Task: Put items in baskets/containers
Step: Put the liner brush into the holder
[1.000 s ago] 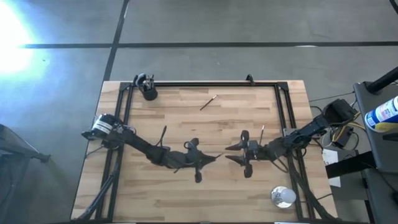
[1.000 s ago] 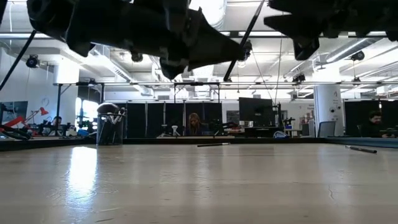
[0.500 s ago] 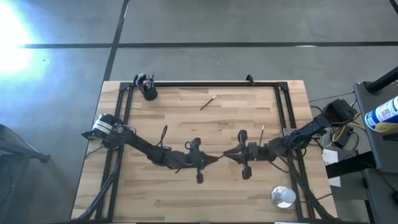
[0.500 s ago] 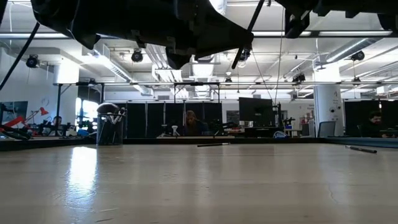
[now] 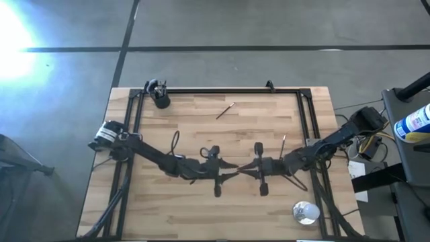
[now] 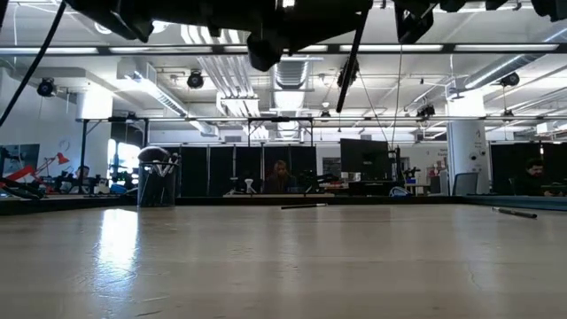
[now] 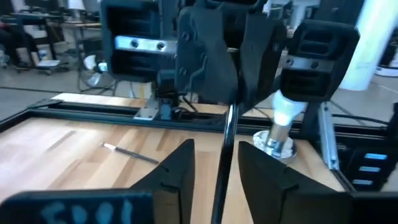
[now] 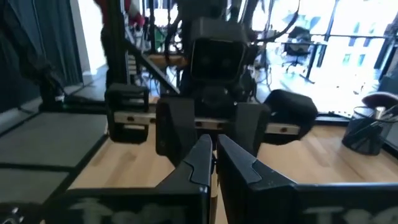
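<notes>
A slim dark brush (image 7: 225,143) hangs above the middle of the table between my two grippers; it also shows in the low view (image 6: 350,53). My right gripper (image 5: 243,168) is shut on it. My left gripper (image 5: 227,169) faces it from the table's left and is open, one finger on each side of the stick (image 7: 216,168) with a gap showing. The black cup (image 5: 160,99) stands at the far left corner with several brushes in it. Two loose brushes (image 5: 224,111) (image 5: 283,143) lie flat on the table. My right gripper pinches the brush's handle (image 7: 230,118) between its two fingers, which show closed together in its wrist view (image 8: 214,155). The fingers come level from the table's right and lie across the stick. The brush hangs slanting, near upright, clear of the table.
A shiny silver round object (image 5: 306,212) sits near the front right corner. A black frame rail (image 5: 228,91) runs along the far edge and down both sides. Bare wood lies between the cup and the arms. People sit at desks in the room beyond.
My right gripper has gone toward the table's left, up to my left gripper, and its fingers have shut on the brush. Both grippers have risen a little, and the brush has gone up with them.
</notes>
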Robot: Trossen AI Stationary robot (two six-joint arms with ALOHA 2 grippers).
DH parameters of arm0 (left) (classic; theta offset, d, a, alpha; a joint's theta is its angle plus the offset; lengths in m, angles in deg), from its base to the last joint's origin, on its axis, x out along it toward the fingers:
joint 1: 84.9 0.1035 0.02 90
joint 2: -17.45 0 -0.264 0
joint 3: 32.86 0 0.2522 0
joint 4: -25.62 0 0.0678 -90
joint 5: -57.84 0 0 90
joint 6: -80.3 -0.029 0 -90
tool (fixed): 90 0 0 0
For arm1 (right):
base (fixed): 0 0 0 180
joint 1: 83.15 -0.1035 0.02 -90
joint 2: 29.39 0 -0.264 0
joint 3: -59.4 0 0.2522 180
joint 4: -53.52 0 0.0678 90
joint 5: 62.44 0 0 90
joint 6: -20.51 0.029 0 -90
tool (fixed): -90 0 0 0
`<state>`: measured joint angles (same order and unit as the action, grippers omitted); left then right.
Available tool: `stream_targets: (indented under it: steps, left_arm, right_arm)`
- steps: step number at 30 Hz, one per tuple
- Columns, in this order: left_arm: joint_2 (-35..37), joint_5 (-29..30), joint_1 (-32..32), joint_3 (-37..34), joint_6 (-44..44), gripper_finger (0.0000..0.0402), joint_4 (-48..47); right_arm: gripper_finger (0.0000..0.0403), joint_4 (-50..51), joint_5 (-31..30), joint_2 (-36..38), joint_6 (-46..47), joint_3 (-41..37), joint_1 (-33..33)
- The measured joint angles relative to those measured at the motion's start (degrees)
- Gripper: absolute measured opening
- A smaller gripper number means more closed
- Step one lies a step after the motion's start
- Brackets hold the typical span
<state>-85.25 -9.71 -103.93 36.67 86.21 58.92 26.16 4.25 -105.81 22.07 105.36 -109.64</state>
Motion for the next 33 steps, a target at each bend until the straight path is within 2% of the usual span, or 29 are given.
stream_targets:
  steps: [4,11,18,21,25,30,33]
  left_arm:
    - [0.61,-3.46,0.7,1.39,-0.06,0.0121,-1.48]
    - [0.64,-5.54,0.95,1.4,-1.27,0.0113,-2.01]
    - [0.86,-4.86,2.11,1.29,-1.79,0.0015,-2.35]
    - [2.44,-4.56,3.18,1.18,-1.79,0.0014,-5.21]
    - [5.44,-1.66,4.32,-1.06,-3.72,0.0009,-6.45]
    - [11.63,1.1,8.57,-8.42,-3.12,0.0009,-6.11]
    - [16.32,1.58,12.5,-13.62,-2.34,0.0009,-4.67]
  right_arm:
    - [0.0009,1.98,0.89,-0.22,0.01,1.69,0.35]
    - [0.0008,2.16,1.48,-0.17,0.12,1.96,0.72]
    - [0.0011,2.42,0.75,-0.16,-2.82,1.87,0.9]
    - [0.0028,2.41,-2.6,0.03,-3.55,1.89,0.95]
    - [0.0072,4.29,-5.5,2.56,-3.77,1.77,0.96]
    - [0.0122,9.85,-8.15,8.16,-3.35,1.2,0.9]
    - [0.0122,11.56,-8.58,11.18,-3.19,-0.12,0.95]
